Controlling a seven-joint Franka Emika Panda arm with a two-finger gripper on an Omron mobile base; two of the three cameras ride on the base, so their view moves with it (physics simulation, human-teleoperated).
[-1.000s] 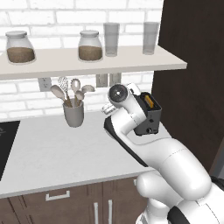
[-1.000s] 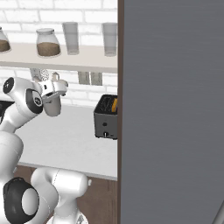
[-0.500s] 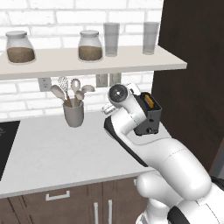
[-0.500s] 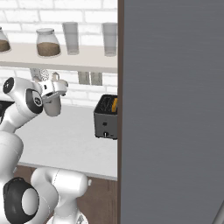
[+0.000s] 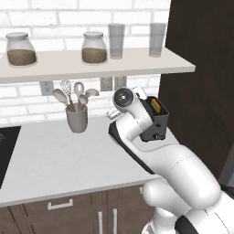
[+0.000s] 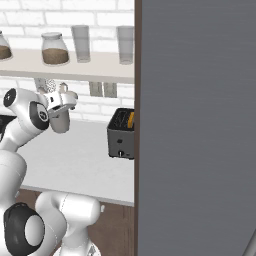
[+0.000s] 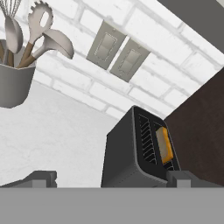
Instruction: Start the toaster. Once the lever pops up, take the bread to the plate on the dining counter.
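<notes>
The dark toaster (image 6: 121,136) stands on the white worktop against the dark cabinet side, with the golden bread (image 6: 131,120) sitting in its right-hand slot. In the hand view the toaster (image 7: 131,153) lies just ahead and below, the bread (image 7: 164,145) showing in the slot nearer the cabinet. My gripper (image 7: 109,179) hovers short of the toaster, up and to its left, open, with nothing between its widely spread fingertips (image 7: 41,177). From the left base view my arm covers part of the toaster (image 5: 157,123); the bread (image 5: 156,106) peeks out on top. The plate and the dining counter are out of view.
A grey crock of utensils (image 5: 77,119) stands at the back of the worktop (image 5: 55,155). A shelf (image 5: 91,64) with jars and glasses hangs overhead. A dark tall cabinet (image 5: 201,82) bounds the right side, a black cooktop (image 5: 7,151) the left. Wall switches (image 7: 118,52) sit behind.
</notes>
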